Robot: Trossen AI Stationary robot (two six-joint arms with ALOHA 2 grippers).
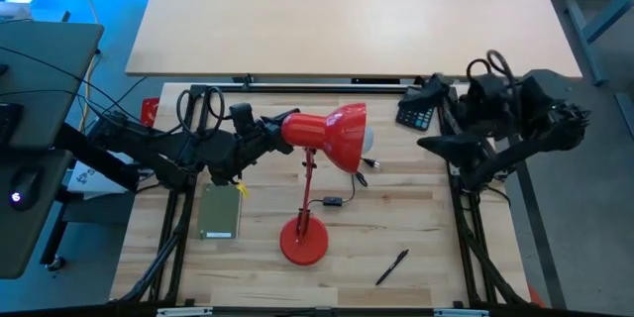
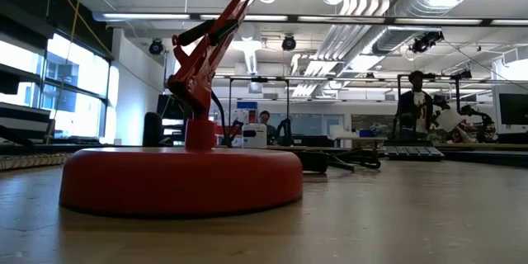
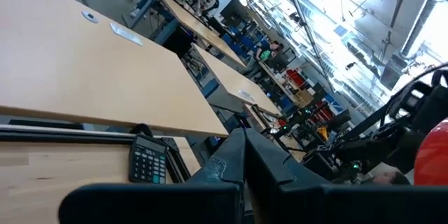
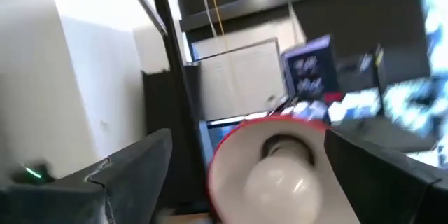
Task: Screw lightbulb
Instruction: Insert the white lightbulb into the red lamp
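Observation:
The red desk lamp stands mid-table on its round base [image 1: 303, 241], its shade [image 1: 332, 137] turned toward the table's right. The white lightbulb [image 4: 280, 175] sits in the shade's mouth; in the high view only its tip [image 1: 368, 141] shows. My left gripper [image 1: 277, 127] is shut and level, right at the shade's narrow rear end. My right gripper [image 1: 433, 145] hangs open to the right of the shade, apart from it. In its wrist view the right gripper [image 4: 248, 140] faces the bulb, which lies farther off between the two fingers. My left gripper lies level with its shut fingers [image 3: 241, 157] beside the shade's rear end [image 1: 295, 127], coming from the table's left. In its wrist view the red shade [image 3: 432, 152] shows only at the picture's edge. I cannot tell whether the fingers touch it.
A black calculator [image 1: 416, 114] lies at the far right, a black pen [image 1: 392, 266] near the front edge, a flat greenish box [image 1: 220, 212] left of the lamp base. The lamp's cord and switch [image 1: 332, 201] trail beside the stem. A person [image 2: 417, 99] stands far behind.

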